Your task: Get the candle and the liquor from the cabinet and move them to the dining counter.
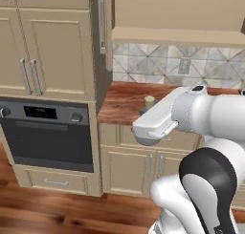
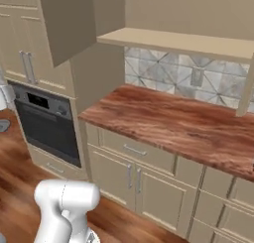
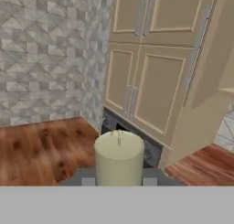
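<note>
White arm's two-finger gripper (image 3: 119, 182) clamped on pale olive-grey pillar candle (image 3: 119, 157), candle (image 1: 149, 102) held above reddish-brown wood-grain countertop (image 1: 122, 104), right of black built-in oven (image 1: 48, 132), beige-tan wall cabinet (image 2: 178, 19) open above.

Beige drawer fronts (image 2: 134, 150) under a backsplash-backed wood countertop (image 2: 188, 125) — grey patterned tiles (image 2: 163, 71), black oven (image 1: 48, 132), wood floor (image 1: 57, 214).

You have a black oven (image 1: 50, 132) built into tall beige cupboards (image 1: 48, 51) on your left. Beside it runs a wood-grain countertop (image 2: 178, 125) over low drawer cabinets (image 2: 139, 172), backed by grey patterned tiles (image 2: 168, 73) with an outlet (image 2: 197, 77). Below lies a wood floor (image 1: 57, 214).
</note>
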Available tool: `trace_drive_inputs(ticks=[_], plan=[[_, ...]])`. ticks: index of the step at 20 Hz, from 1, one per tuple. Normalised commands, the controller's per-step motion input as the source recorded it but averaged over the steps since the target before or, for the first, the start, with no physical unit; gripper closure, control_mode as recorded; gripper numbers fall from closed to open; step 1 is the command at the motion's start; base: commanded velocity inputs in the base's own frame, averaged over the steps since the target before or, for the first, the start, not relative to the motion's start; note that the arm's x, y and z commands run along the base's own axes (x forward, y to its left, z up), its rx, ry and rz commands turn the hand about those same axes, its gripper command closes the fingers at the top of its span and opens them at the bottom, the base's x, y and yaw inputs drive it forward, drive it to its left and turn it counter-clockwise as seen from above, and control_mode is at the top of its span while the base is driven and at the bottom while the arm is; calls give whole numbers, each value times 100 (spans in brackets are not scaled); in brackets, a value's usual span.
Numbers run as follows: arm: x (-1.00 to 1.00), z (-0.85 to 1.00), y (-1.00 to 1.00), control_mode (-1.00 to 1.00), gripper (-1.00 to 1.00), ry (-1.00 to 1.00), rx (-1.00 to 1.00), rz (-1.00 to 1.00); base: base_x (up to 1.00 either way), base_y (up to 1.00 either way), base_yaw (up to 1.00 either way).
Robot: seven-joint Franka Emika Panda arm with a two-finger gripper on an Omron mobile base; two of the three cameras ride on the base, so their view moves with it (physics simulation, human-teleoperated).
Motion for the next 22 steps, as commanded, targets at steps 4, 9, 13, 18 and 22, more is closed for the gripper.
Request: trace_drive_inputs(ticks=[4,9,13,18,22], plan=[[0,0,0,100,100,0,0,0,-20,79,50],[0,0,0,100,100,0,0,0,-1,71,49],[0,0,0,100,100,0,0,0,3,55,50],[0,0,0,100,100,0,0,0,14,45,51],[0,0,0,100,100,0,0,0,48,10,52]])
